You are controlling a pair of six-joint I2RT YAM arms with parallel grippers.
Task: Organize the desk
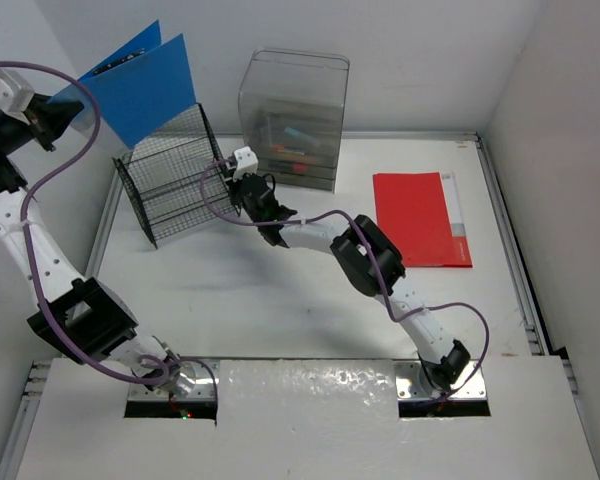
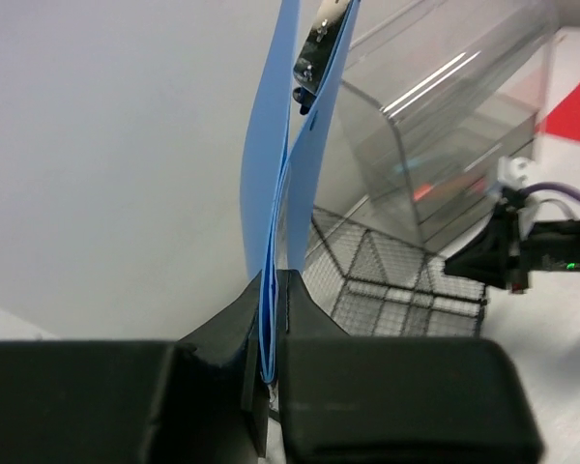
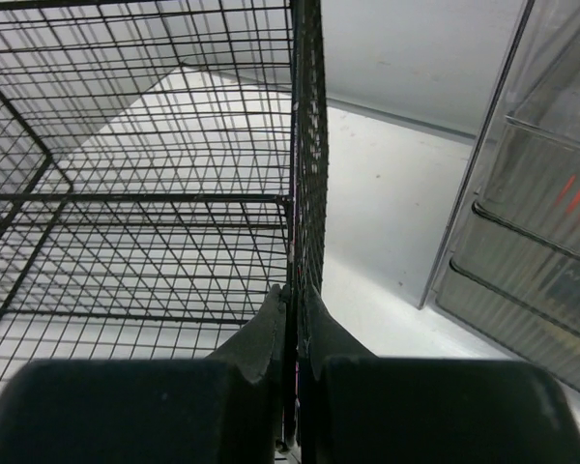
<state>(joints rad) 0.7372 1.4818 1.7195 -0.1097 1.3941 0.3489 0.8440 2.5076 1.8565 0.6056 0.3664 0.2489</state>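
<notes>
- Top external: fixed high above and behind the arm bases, looking down and forward over the whole white surface (image 1: pixel 280 300) from afar; takes in the blue folder (image 1: pixel 140 85), black wire rack (image 1: pixel 175 175) and clear drawer box (image 1: pixel 292 120).
- Left wrist: set right behind the left gripper (image 2: pixel 273 300), raised high, facing along the folder's edge toward the rack and drawer box.
- Right wrist: set right behind the right gripper (image 3: pixel 292 304), low and very close to the rack's mesh wall, drawer box at right; shares rack and box with both other views.

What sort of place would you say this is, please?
Probably a robot test cell staged as an office desk: white tabletop, wire rack, clear drawer box, red folder, blue folder, plain panels around.
</notes>
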